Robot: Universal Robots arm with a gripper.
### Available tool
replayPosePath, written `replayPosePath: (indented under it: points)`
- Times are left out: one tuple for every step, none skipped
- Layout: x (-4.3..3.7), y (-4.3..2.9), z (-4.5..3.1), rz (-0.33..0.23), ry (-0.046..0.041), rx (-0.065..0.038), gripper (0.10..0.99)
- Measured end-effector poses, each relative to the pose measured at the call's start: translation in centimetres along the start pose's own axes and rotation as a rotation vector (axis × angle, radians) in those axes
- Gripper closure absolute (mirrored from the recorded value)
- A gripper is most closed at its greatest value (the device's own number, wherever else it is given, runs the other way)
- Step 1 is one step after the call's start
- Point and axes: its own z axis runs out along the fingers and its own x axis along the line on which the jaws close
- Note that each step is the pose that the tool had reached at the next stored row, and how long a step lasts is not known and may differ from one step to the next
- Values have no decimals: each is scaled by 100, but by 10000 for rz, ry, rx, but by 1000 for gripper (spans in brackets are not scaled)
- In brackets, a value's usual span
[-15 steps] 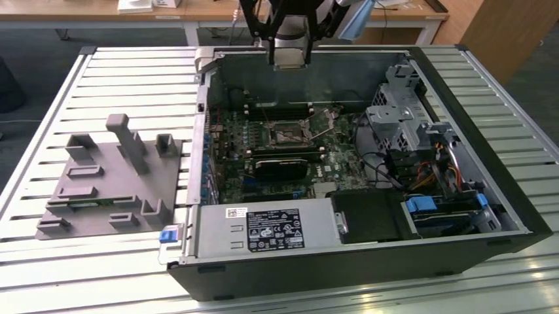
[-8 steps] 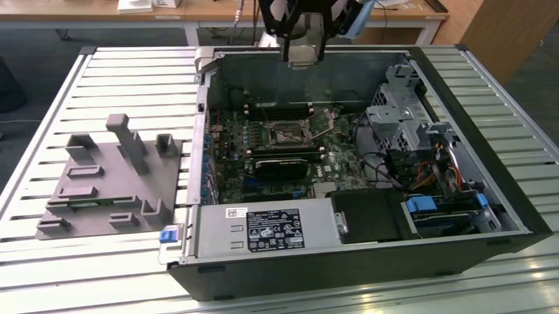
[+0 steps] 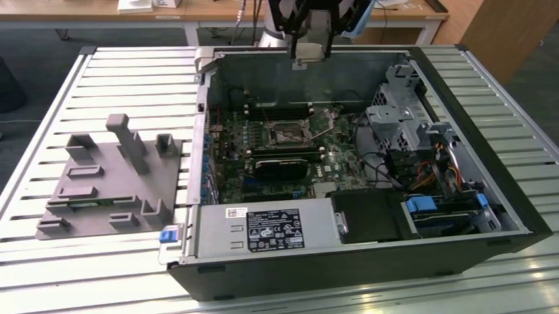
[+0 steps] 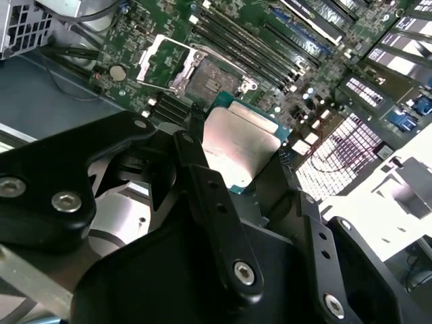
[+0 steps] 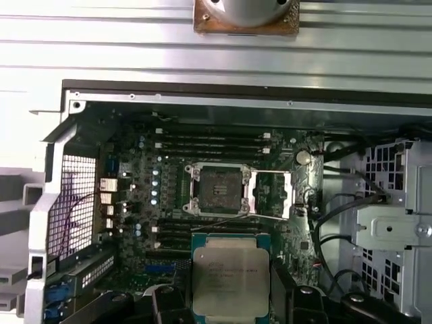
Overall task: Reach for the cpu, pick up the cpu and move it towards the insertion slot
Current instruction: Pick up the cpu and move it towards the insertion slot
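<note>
The cpu (image 5: 229, 273), a thin square chip with a silvery top, sits between the black fingers of my gripper (image 5: 229, 305), which is shut on it. In the second wrist view the cpu (image 4: 237, 138) shows tilted in the gripper (image 4: 236, 165). In the exterior view my gripper (image 3: 309, 57) hangs above the far wall of the open computer case, with the cpu (image 3: 307, 51) a pale patch in it. The insertion slot (image 3: 288, 135) is a black square socket on the green board, below the gripper and apart from it. Its metal frame stands open beside the socket (image 5: 217, 189), also in the second wrist view (image 4: 208, 75).
A grey plastic fixture (image 3: 114, 183) lies on the slatted table at the exterior view's left. Inside the case (image 3: 454, 216) are a black card (image 3: 281, 167), memory slots (image 5: 209, 142), a metal drive cage (image 3: 402, 121), cables (image 3: 428, 173) and a power supply (image 3: 262, 230).
</note>
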Motion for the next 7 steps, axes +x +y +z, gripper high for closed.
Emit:
replayPosePath:
  points:
    - [-4, 1, 0, 0, -1, -2, 541]
    - [-7, 2, 0, 0, 0, -3, 541]
    - [-7, 2, 0, 0, 0, -3, 541]
    - [-7, 3, 0, 1, -1, -4, 541]
    - [-8, 3, 0, 0, 0, -4, 541]
    - [-8, 3, 0, 0, 0, -3, 541]
    - [-8, 3, 0, 0, 0, -3, 541]
